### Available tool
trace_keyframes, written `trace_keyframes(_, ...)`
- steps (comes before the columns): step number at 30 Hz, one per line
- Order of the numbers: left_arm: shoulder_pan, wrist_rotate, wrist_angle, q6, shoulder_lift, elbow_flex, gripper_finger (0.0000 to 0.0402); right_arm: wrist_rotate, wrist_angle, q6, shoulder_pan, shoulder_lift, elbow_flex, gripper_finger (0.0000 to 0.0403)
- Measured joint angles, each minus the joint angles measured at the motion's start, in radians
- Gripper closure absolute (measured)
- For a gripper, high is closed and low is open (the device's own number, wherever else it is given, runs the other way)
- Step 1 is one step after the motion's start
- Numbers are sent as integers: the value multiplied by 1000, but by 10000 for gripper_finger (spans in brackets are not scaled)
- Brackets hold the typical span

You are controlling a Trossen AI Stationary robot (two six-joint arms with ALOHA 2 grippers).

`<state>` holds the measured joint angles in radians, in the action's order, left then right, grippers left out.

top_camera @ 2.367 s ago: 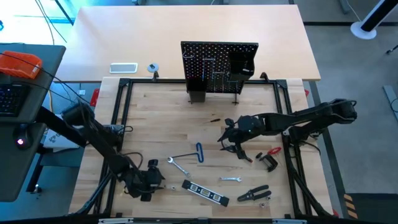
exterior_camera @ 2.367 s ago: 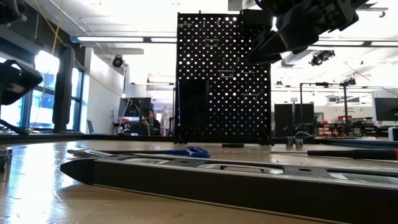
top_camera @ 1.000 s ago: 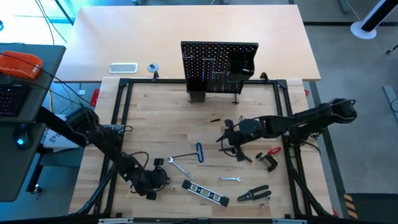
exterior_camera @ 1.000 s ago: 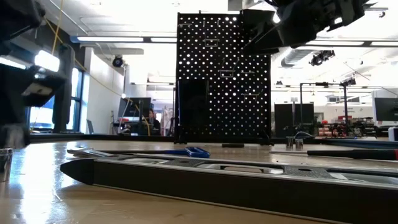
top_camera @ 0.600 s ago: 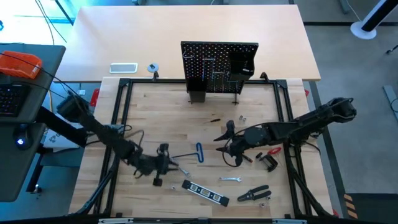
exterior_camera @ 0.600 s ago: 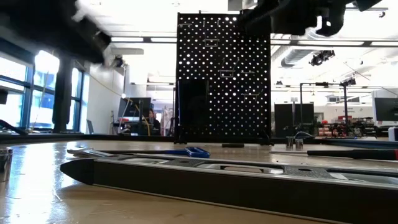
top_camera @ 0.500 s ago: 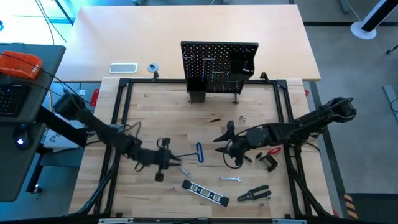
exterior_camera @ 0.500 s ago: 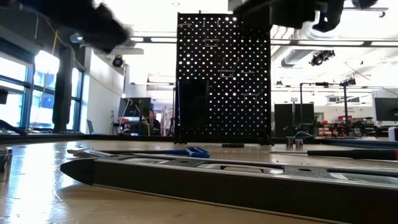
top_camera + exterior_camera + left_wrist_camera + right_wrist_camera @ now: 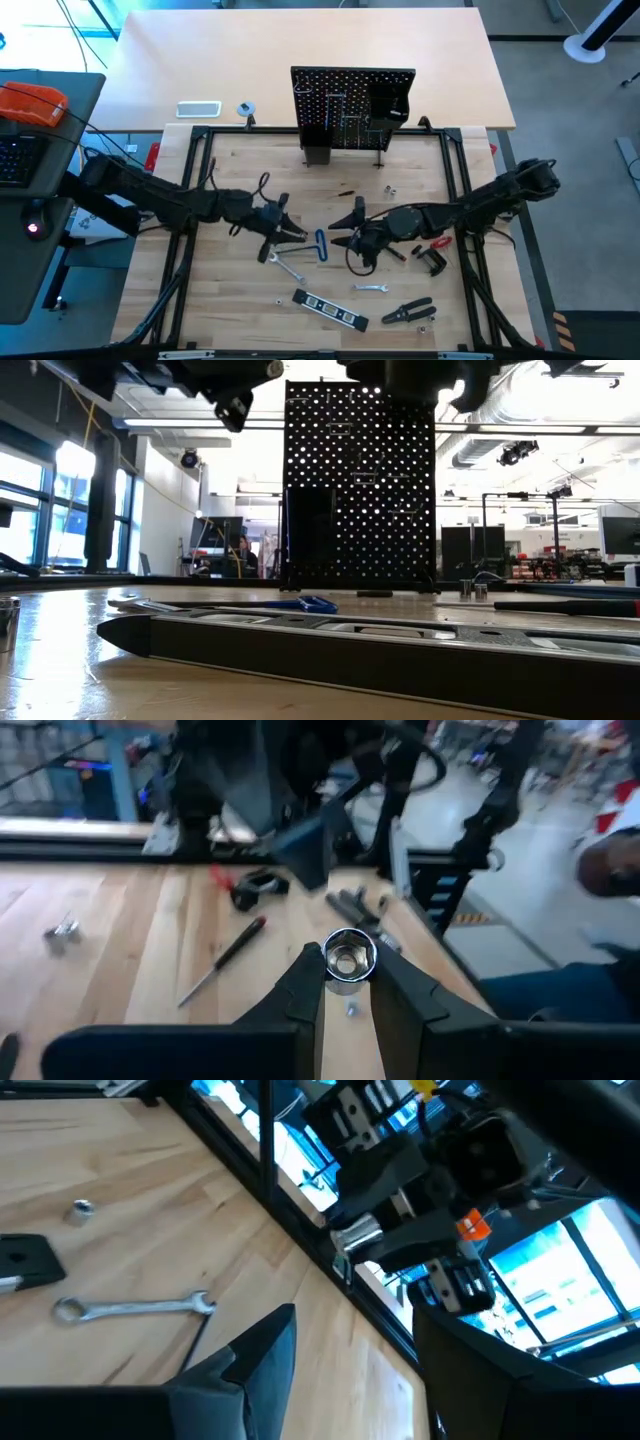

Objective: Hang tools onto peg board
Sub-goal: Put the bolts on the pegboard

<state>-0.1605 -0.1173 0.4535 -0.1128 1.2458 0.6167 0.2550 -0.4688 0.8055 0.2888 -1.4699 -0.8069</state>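
- The left gripper [image 9: 347,982] is hanging over the middle of the counter [image 9: 250,170], at about 9 o'clock of the blue-handled bent key [image 9: 320,244]; its fingers [image 9: 298,992] are pinching a small silver hex socket [image 9: 349,960] between their tips.
- The right gripper [image 9: 340,228] is reaching in at 3 o'clock of the same key, with its fingers [image 9: 262,1352] standing spread wide and nothing between them.
- The peg board [image 9: 352,108] is standing upright at the 12 o'clock edge of the counter.
- The other tools are lying flat: a silver wrench [image 9: 288,268], a smaller wrench [image 9: 371,288], the black level [image 9: 330,310], the black-handled pliers [image 9: 410,312] and the red-and-black clamp [image 9: 433,255].
- From the low camera both arms are being cut off by the upper edge.
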Motion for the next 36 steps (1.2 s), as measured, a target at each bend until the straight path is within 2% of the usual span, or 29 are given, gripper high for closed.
trace_keyframes(3,35,-69,24,-14,11,0,357,0,1,5,-9,-39,-45,201)
trace_keyframes(9,64,-139,13,-32,27,0,357,-43,64,0,-27,-103,-142,201)
trace_keyframes(20,70,-197,12,-59,26,0,357,-46,128,49,-26,-237,-283,201)
trace_keyframes(27,70,-203,-21,-67,26,0,357,-23,128,63,-25,-267,-320,204)
trace_keyframes(31,71,-204,-20,-67,26,0,357,-22,129,69,-25,-267,-320,222)
trace_keyframes(36,82,-216,-18,-69,26,0,357,-21,146,68,-25,-267,-320,276)
